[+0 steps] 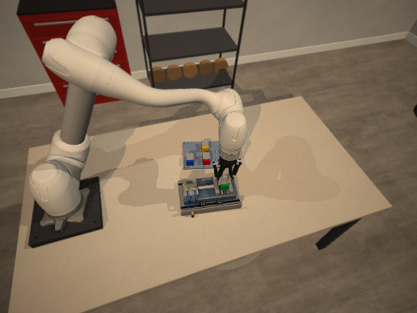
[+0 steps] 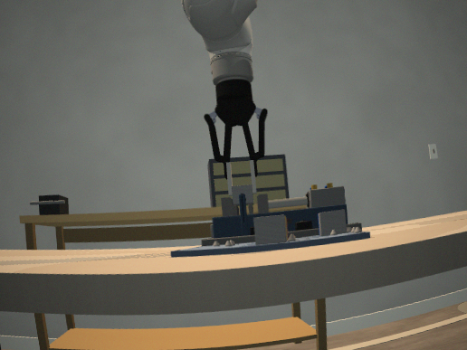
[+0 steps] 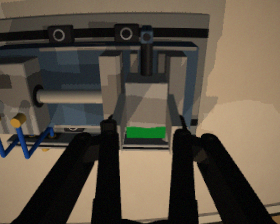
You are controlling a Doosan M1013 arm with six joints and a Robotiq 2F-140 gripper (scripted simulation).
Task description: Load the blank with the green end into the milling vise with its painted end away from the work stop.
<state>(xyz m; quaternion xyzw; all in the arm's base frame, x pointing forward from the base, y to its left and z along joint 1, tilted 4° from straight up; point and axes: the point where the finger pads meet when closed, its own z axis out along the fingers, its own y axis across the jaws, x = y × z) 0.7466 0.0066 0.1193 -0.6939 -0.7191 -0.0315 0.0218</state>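
Note:
The blank with the green end [image 1: 224, 186] [image 3: 146, 132] is a grey bar with one painted end. My gripper [image 1: 226, 177] [image 2: 241, 176] [image 3: 146, 105] is shut on its long sides and points straight down. It holds the blank low between the jaws of the milling vise [image 1: 210, 204] [image 2: 226, 226] [image 3: 59, 72]. The blank lies close to the fixed jaw [image 3: 179, 78]. Its grey end faces the work stop rod [image 3: 145, 53] [image 2: 243, 202] and its green end faces away. I cannot tell whether it rests on the low bars.
The infeed plate [image 1: 195, 165] behind the vise carries a yellow-end blank [image 1: 205, 145], a blue-end blank [image 1: 190, 161] and a red-end blank [image 1: 206, 160]. Blue hoses [image 1: 190, 198] [image 3: 25, 142] run from the moving jaw side. The arm's base [image 1: 65, 217] stands at the table's left.

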